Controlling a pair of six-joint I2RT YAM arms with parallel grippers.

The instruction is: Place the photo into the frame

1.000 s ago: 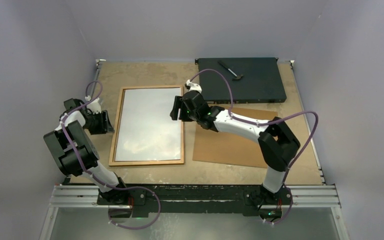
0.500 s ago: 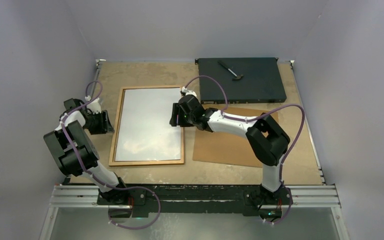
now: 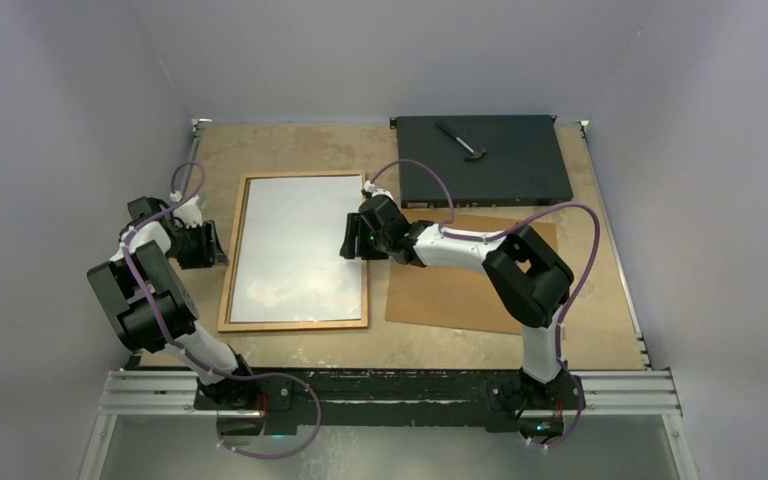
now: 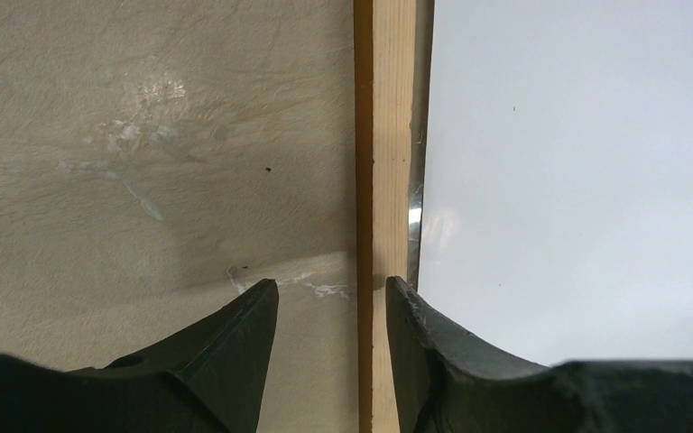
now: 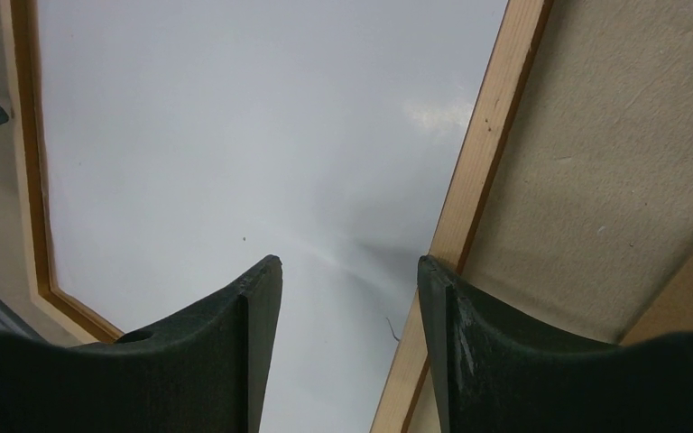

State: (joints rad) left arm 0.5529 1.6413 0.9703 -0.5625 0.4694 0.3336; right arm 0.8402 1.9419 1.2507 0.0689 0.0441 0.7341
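Photo (image 5: pixel 235 135) lies back-up inside frame (image 4: pixel 388 135); insertion looks done. Left gripper (image 4: pixel 329 289) spread over frame rail; right gripper (image 5: pixel 350 266) spread over photo edge.

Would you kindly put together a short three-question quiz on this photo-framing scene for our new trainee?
1. True or false: the photo lies white side up within the frame.
2. Where is the brown hardboard sheet? A: standing upright. B: flat on the table, to the right of the frame. C: inside the frame.
3. Fill in the blank: the left gripper and the right gripper each have their jaws ____.

Key: 1 true; 2 B; 3 open.
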